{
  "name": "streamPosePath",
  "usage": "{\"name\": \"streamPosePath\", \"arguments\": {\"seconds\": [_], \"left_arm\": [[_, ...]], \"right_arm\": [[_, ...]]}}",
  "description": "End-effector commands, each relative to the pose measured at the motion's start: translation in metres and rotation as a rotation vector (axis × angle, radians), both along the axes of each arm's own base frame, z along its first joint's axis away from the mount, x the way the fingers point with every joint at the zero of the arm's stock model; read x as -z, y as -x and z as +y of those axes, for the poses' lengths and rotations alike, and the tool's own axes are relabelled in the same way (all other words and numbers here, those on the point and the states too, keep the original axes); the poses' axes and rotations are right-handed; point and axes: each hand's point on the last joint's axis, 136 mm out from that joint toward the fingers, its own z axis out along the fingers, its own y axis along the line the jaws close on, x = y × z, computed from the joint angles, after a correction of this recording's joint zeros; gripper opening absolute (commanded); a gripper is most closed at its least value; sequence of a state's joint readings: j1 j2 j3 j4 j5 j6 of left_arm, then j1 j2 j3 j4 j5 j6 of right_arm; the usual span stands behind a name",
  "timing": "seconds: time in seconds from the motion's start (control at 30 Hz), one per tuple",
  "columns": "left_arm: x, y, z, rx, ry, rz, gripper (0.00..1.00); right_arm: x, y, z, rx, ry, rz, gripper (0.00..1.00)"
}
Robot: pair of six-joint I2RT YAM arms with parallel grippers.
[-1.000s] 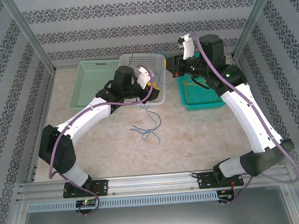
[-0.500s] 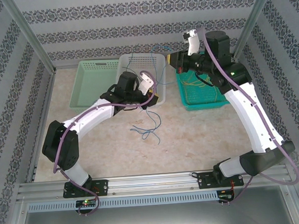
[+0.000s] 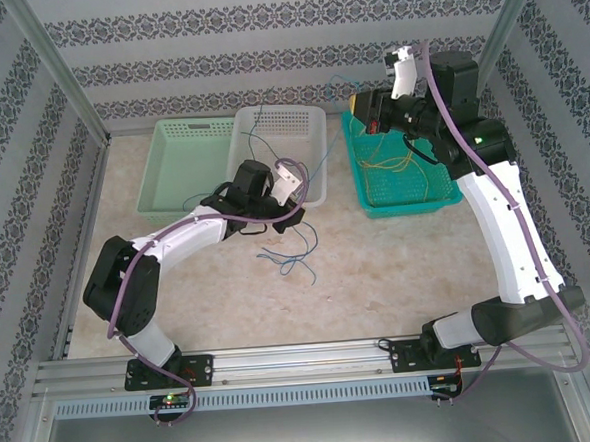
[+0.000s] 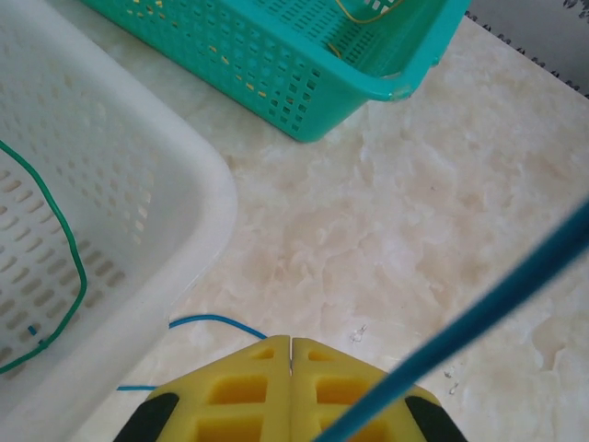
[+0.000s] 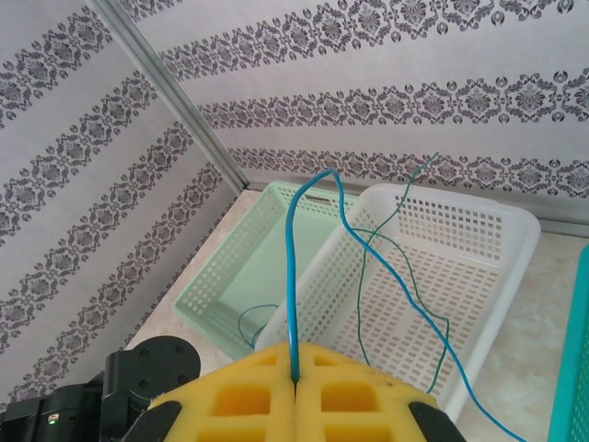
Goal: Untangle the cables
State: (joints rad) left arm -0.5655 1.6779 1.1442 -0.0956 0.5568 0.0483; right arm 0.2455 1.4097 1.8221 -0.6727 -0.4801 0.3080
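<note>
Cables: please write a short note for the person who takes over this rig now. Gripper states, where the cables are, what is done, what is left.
Left gripper: shut, low beside the white basket; a short blue cable reaches its tips, grip unclear.
Right gripper: shut on a long blue cable, high near the teal basket.
Done: yellow cables lie in the teal basket, a green cable in the white basket.
Left: loose blue cables lie crossed on the table.
</note>
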Motion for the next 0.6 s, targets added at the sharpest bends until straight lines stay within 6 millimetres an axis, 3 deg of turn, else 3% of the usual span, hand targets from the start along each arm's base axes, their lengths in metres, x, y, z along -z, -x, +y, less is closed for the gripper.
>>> {"name": "streamPosePath", "arguments": {"seconds": [0.0,0.2,0.33,0.43,0.57], "left_arm": [[-0.007,0.001,-0.004,-0.004,0.012,-0.037,0.0],[-0.003,-0.006,0.016,-0.099,-0.047,-0.095,0.0],[-0.01,-0.02,0.056,-0.277,-0.127,-0.16,0.0],[-0.031,-0.026,0.095,-0.436,-0.125,-0.205,0.0],[-0.061,-0.025,0.144,-0.618,-0.136,-0.289,0.0]], "right_arm": [[-0.019,0.009,-0.003,-0.013,-0.004,-0.056,0.0],[-0.015,0.008,-0.006,-0.008,-0.009,-0.046,0.0],[-0.006,-0.005,-0.001,-0.005,-0.03,-0.027,0.0],[0.013,-0.022,0.028,-0.06,-0.061,0.002,0.0],[0.03,-0.042,0.105,-0.234,-0.119,-0.009,0.0]]}}
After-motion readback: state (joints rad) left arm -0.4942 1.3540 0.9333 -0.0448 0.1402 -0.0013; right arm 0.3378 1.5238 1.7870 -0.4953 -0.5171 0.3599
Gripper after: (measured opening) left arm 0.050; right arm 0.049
